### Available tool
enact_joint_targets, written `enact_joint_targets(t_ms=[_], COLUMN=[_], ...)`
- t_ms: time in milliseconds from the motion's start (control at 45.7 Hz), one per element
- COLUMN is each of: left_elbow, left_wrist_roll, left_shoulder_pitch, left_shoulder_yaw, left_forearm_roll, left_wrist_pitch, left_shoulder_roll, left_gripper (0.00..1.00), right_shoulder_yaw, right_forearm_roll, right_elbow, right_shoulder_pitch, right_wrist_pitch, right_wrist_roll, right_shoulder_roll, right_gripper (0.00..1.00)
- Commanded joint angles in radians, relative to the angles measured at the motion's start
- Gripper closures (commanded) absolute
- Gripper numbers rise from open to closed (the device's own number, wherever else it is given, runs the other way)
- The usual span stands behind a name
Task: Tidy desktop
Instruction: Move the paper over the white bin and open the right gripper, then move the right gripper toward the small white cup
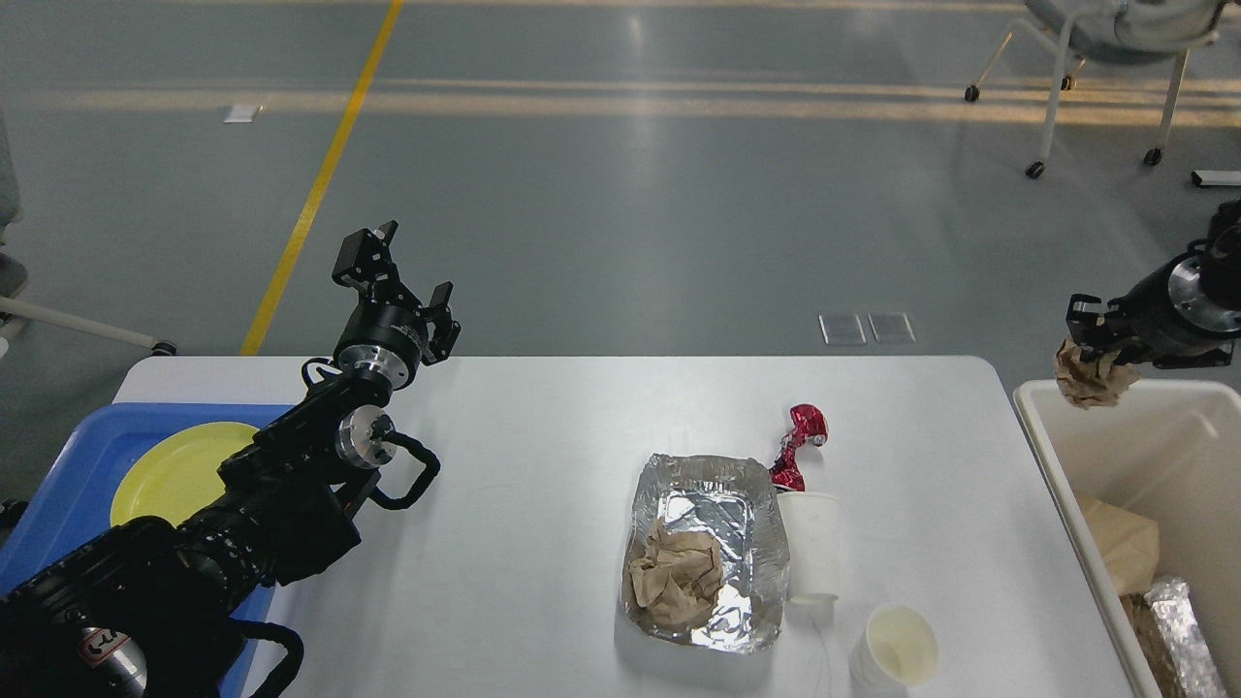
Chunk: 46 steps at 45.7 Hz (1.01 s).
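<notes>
Step in hand, judged: dropping waste into cream bin [1071,504]. Right gripper [1091,339] clenched on crumpled brown paper wad [1091,380], hanging just over the bin's far-left corner, close to the rim. Best carried further inward over the bin before release, else wad may fall outside. Left gripper [412,281] released, fingers spread, empty, raised above far-left desk edge. Desktop [543,485] below and left of right gripper, well apart; bears foil tray [737,504] with second wad, two paper cups, red wrapper [800,446].
</notes>
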Motion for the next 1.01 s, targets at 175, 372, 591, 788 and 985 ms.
enact_joint_targets(t_ms=[175, 372, 591, 788, 985], left_elbow=[0.0, 0.0, 0.0, 0.0, 0.0], left_wrist_roll=[0.0, 0.0, 0.0, 0.0, 0.0], left_shoulder_pitch=[0.0, 0.0, 0.0, 0.0, 0.0], left_shoulder_yaw=[0.0, 0.0, 0.0, 0.0, 0.0], left_forearm_roll=[0.0, 0.0, 0.0, 0.0, 0.0], left_wrist_pitch=[0.0, 0.0, 0.0, 0.0, 0.0], left_shoulder_roll=[0.0, 0.0, 0.0, 0.0, 0.0], left_gripper=[0.0, 0.0, 0.0, 0.0, 0.0], right_shoulder_yaw=[-0.306, -0.314, -0.314, -0.312, -0.3], right_forearm_roll=[0.002, 0.005, 0.005, 0.005, 0.014], right_elbow=[-0.179, -0.189, -0.187, -0.186, -0.158], right_shoulder_pitch=[-0.205, -0.223, -0.214, -0.211, -0.147], right_wrist_pitch=[-0.321, -0.337, -0.335, -0.335, -0.32], right_wrist_roll=[0.001, 0.003, 0.006, 0.006, 0.007], right_shoulder_roll=[0.118, 0.123, 0.123, 0.124, 0.126], right_gripper=[0.0, 0.0, 0.0, 0.0, 0.0])
